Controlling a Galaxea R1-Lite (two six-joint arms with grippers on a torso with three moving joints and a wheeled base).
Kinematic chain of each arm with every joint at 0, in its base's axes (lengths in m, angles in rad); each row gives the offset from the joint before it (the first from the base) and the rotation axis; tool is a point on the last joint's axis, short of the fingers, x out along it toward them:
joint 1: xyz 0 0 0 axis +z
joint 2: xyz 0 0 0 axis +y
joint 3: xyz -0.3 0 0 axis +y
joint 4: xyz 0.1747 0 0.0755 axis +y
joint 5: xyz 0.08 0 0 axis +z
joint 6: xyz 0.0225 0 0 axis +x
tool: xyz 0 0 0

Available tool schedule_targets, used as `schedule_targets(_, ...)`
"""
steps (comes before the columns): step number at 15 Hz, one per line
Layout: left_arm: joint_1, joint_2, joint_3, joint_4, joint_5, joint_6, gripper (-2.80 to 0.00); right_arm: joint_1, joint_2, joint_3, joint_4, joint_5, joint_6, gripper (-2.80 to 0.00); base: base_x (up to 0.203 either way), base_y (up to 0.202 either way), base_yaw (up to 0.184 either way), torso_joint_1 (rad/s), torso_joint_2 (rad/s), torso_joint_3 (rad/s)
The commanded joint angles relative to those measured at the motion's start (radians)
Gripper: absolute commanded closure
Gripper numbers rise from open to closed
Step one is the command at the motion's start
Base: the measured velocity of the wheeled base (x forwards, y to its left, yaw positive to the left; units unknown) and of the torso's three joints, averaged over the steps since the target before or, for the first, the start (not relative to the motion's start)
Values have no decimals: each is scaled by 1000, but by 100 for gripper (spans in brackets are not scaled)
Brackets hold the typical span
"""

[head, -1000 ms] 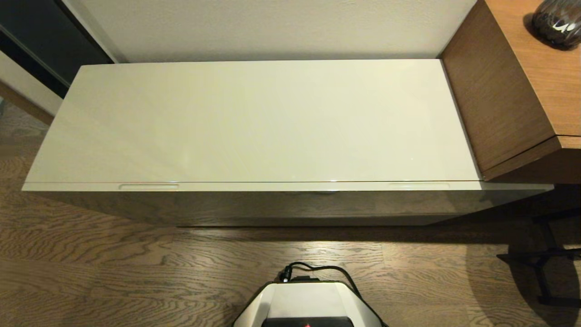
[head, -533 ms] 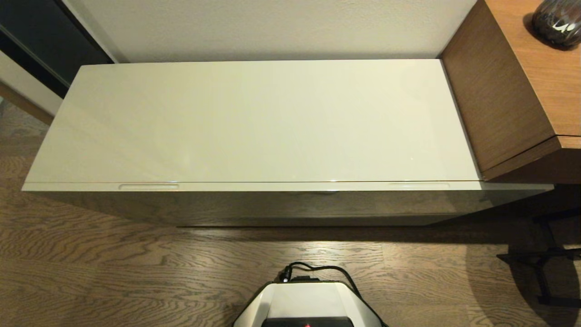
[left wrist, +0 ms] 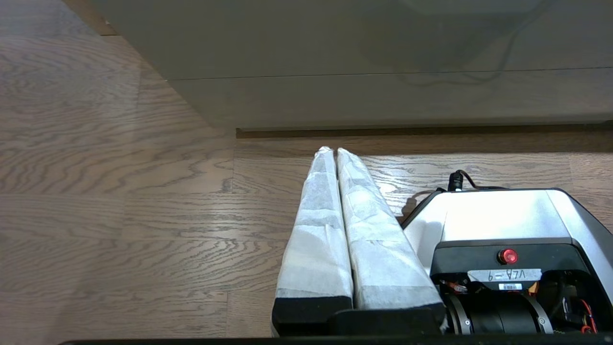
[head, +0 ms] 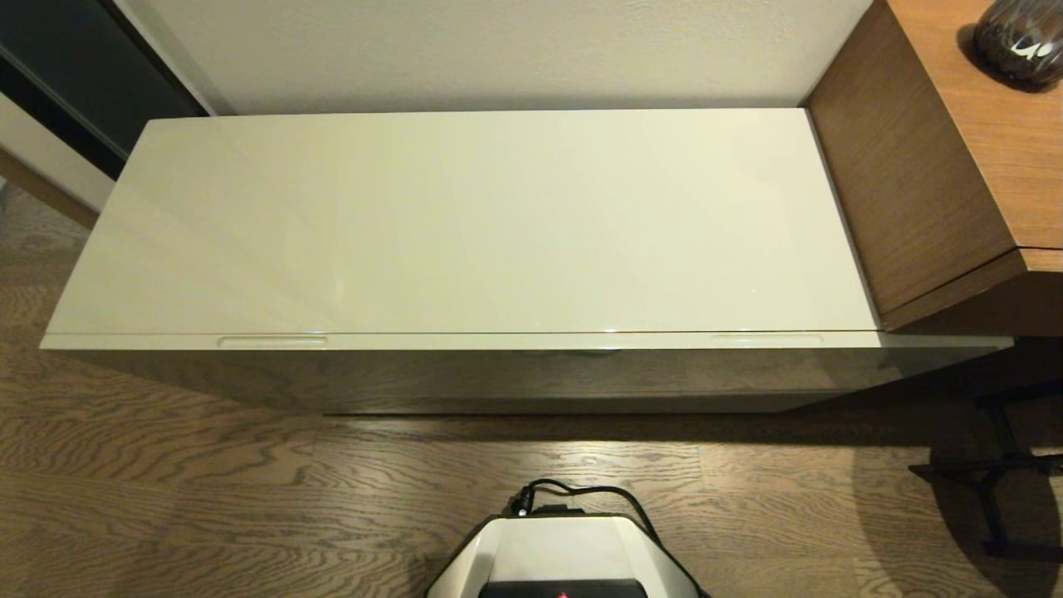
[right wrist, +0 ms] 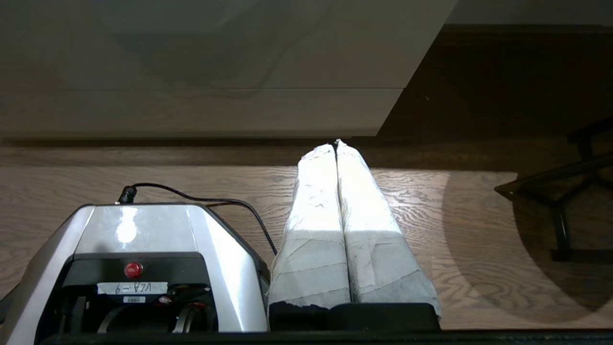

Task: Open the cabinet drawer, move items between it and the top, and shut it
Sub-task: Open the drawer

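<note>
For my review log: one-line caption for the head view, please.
Closed cabinet drawer beneath the bare glossy top, wood desk at right, robot base on the floor; no arm visible.

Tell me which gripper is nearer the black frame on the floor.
Right. The right gripper, fingers shut, hangs on the black frame's side of the robot's base; the left gripper, also shut, on the far side.

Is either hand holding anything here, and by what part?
Nothing is held. The left hand and right hand are both shut and empty, over the floor.
</note>
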Motion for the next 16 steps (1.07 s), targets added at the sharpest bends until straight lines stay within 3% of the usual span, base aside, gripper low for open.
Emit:
schedule_targets(1,0,2,0,0,0,0,0,0,0,-2,1,-1,-3,0,0,0,0,0,0,0)
schedule_targets(6,0,2,0,0,-1,0,0,0,-1,-47,-6,3,-6,0,0,0,0,0,0,0)
schedule_targets(12,0,2,0,0,0,0,0,-2,60,-751,475,128,45,0,0,0,0,0,0,0)
schedule_targets(16,0,2,0,0,-1,0,0,-10,472,-972,501,129,204,0,0,0,0,0,0,0)
